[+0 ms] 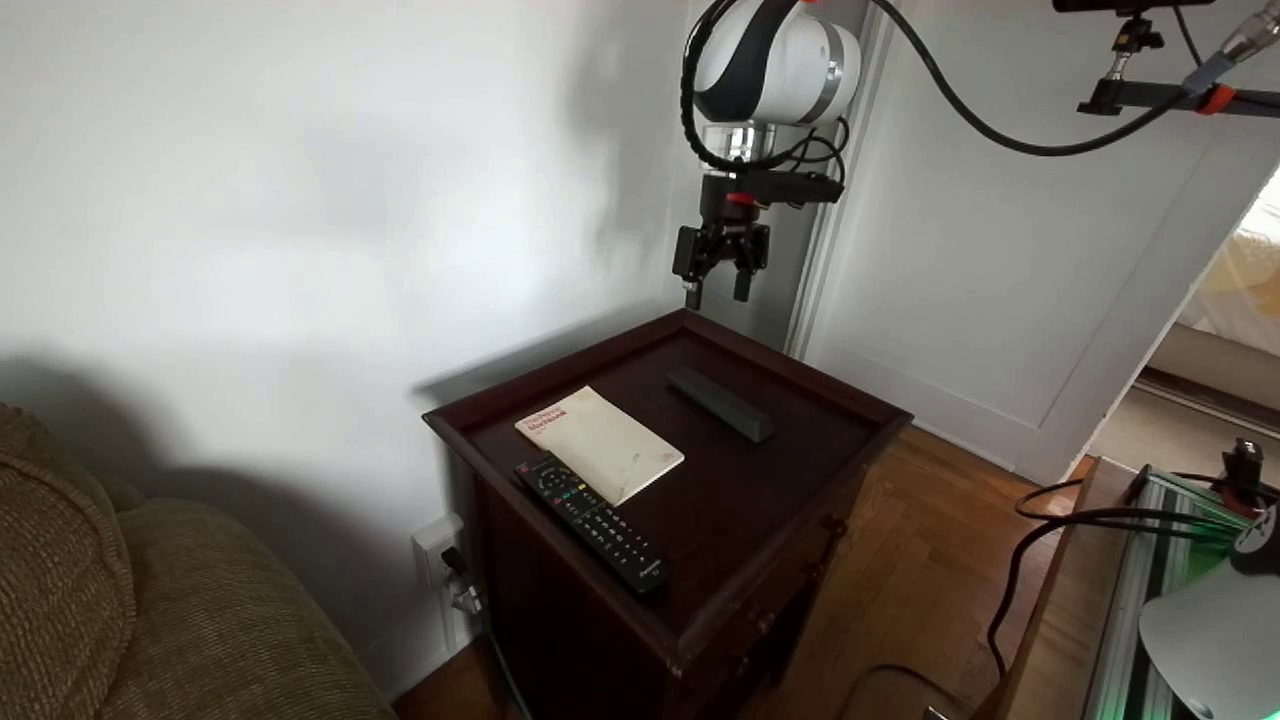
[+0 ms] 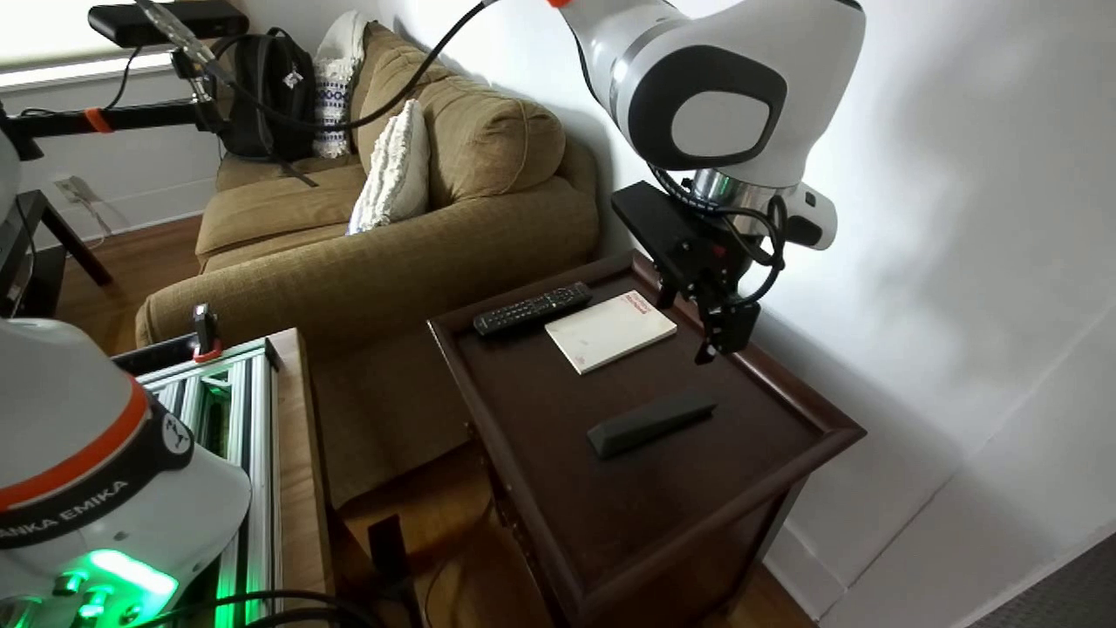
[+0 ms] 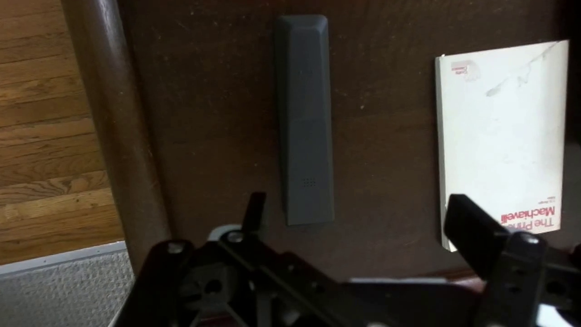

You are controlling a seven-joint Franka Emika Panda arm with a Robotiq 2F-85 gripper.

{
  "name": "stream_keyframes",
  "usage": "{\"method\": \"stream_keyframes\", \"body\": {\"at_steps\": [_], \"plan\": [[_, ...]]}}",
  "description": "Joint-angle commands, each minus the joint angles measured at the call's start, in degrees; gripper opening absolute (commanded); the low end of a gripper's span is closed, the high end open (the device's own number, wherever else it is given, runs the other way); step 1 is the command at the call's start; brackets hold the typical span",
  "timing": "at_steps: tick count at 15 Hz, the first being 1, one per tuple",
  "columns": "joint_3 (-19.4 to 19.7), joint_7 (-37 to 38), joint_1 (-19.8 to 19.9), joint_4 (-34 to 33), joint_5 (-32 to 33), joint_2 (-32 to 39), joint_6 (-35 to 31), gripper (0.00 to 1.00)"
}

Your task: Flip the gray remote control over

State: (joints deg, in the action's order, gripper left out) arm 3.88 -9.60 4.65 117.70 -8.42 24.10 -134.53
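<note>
The gray remote control (image 1: 722, 404) lies on the dark wooden cabinet top (image 1: 797, 371). It is a slim dark gray bar and also shows in an exterior view (image 2: 652, 424). In the wrist view the gray remote control (image 3: 309, 131) shows a plain face with a small patch of dots near its lower end. My gripper (image 1: 717, 293) is open and empty above the cabinet's wall side, apart from the remote. The gripper also shows in an exterior view (image 2: 686, 327). In the wrist view its fingers (image 3: 356, 204) are wide apart, with the remote's lower end just beyond them.
A cream paperback (image 1: 602, 442) lies beside the gray remote. A longer black remote with pale buttons (image 1: 592, 520) lies at the cabinet edge. The cabinet has a raised rim (image 2: 776, 388) and stands against a white wall. A brown sofa (image 2: 384, 270) stands close by.
</note>
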Motion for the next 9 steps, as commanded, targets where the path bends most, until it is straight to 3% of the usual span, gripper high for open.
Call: {"method": "stream_keyframes", "body": {"at_steps": [1,4,9], "plan": [[-1.06,0.42,1.01,-0.31,0.57,0.16,0.07,1.0],[-1.12,0.41,1.01,-0.62,0.55,0.18,0.18,1.0],[-0.23,0.37,3.37,-12.39,1.33,9.72,10.59,1.0]]}}
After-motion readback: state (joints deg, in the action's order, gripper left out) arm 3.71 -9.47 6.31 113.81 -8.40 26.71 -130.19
